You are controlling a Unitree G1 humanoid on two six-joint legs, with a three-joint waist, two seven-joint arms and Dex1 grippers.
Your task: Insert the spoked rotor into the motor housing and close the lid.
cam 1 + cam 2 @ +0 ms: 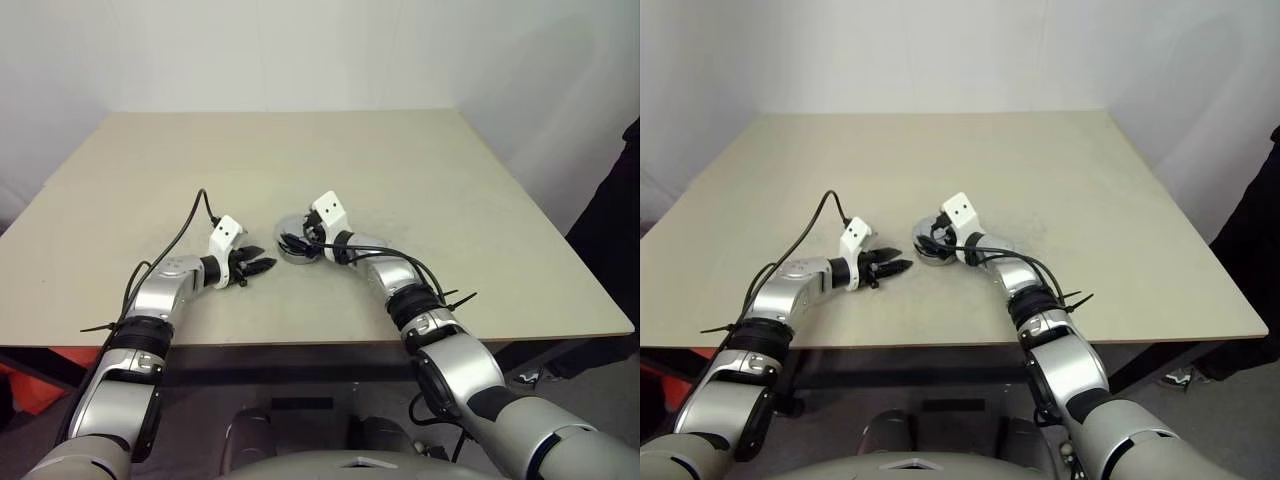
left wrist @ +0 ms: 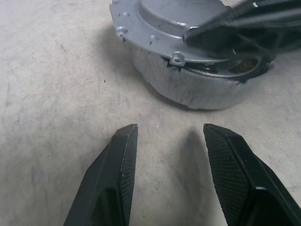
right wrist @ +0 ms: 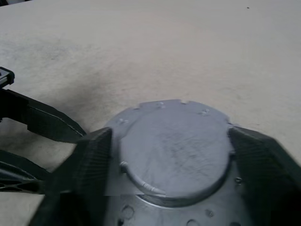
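The right gripper (image 3: 169, 155) is sitting with its two fingers spread around the lid (image 3: 175, 148), which is lying crooked on the housing (image 2: 197, 89) on the table (image 1: 400, 160), while the left gripper (image 2: 169, 136), open and empty, is waiting just beside it.

We see a beige table (image 1: 1060, 180) bearing both arms. The right gripper (image 1: 931, 243) reaches in over a round grey metal assembly, the motor housing (image 1: 924, 256), whose edge shows just below and left of its fingers. The left gripper (image 1: 896, 267) lies just to the left of the housing, fingers parted and pointing toward it, apart from it. A black cable (image 1: 800, 245) trails back from its wrist.
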